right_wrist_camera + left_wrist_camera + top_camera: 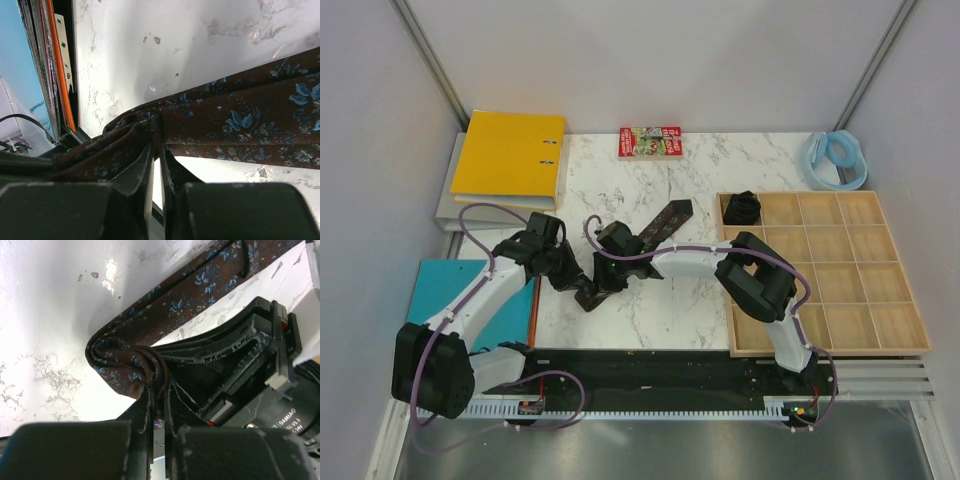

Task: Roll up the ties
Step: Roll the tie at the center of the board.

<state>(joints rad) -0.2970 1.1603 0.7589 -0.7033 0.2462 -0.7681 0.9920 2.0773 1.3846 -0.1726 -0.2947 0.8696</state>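
Note:
A dark brown tie [665, 222] with a small blue pattern lies diagonally on the marble table, its near end folded over. My left gripper [575, 275] and right gripper [606, 268] meet at that near end. In the left wrist view the gripper [159, 392] is shut on the folded tie end [117, 360], with the right gripper's body [240, 355] just beside it. In the right wrist view the gripper [159, 150] is shut on the bunched tie [240, 120]. A second tie, a dark coil [742, 208], sits in the top-left compartment of the wooden tray [900, 345].
A yellow binder [510, 165] lies at the back left and a teal folder [445, 285] at the left edge. A red book [650, 141] lies at the back. A pale blue looped band [837, 160] lies behind the tray.

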